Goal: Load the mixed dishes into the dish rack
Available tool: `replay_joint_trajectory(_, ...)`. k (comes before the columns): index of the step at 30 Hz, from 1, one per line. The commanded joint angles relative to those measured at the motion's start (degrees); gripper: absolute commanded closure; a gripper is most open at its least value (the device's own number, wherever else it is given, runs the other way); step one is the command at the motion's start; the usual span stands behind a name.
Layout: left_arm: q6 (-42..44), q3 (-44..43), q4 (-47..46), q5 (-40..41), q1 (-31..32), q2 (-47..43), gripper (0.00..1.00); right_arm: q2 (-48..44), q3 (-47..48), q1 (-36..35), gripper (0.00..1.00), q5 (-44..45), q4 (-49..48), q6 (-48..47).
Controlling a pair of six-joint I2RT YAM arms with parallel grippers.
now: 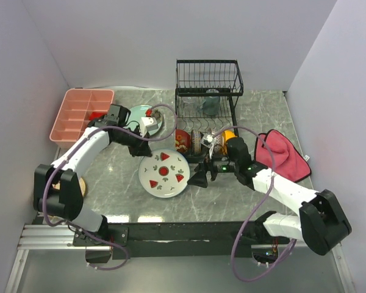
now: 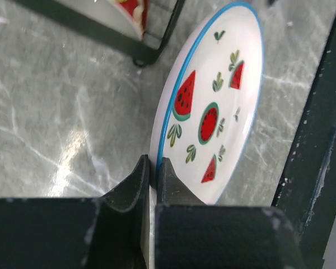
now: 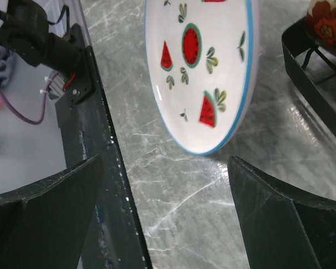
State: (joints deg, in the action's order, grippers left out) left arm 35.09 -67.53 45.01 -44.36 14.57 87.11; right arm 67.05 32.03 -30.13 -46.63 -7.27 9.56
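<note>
The white watermelon-print plate [image 1: 164, 173] is in front of the black wire dish rack [image 1: 208, 91]. My left gripper [image 1: 144, 154] is shut on the plate's far-left rim, one finger on each face, as the left wrist view [image 2: 154, 174] shows with the plate [image 2: 213, 106] edge-on between the pads. My right gripper [image 1: 197, 177] is wide open just right of the plate and apart from it; the right wrist view shows the plate [image 3: 201, 73] ahead of the open fingers [image 3: 269, 207]. A patterned bowl [image 1: 182, 140] and an orange bowl [image 1: 229, 134] stand in the rack's lower tray.
A mint floral plate [image 1: 145, 116] lies under my left arm. A pink compartment tray [image 1: 79, 113] is at the back left, and a red cloth [image 1: 280, 154] lies right of the rack. A tan plate [image 1: 80, 184] sits by the left base. The black front rail [image 3: 95, 140] is close.
</note>
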Motion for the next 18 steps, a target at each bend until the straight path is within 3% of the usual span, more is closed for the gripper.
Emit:
replay_joint_trajectory(1, 0.9, -0.4, 1.4, -10.6, 0.1, -3.5, 0.99, 2.9, 4.6, -1.5, 0.02, -0.3, -0.7, -6.0)
replay_joint_trajectory(8, 0.7, 2.0, -0.3, -12.6, 0.3, -7.8, 0.99, 7.6, 7.9, -1.9, 0.02, 0.8, -3.5, -6.0)
replay_joint_trajectory(18, -4.1, 3.0, -4.5, -15.6, 0.3, -9.8, 0.99, 11.2, 9.2, -3.1, 0.23, -0.2, -6.5, -2.1)
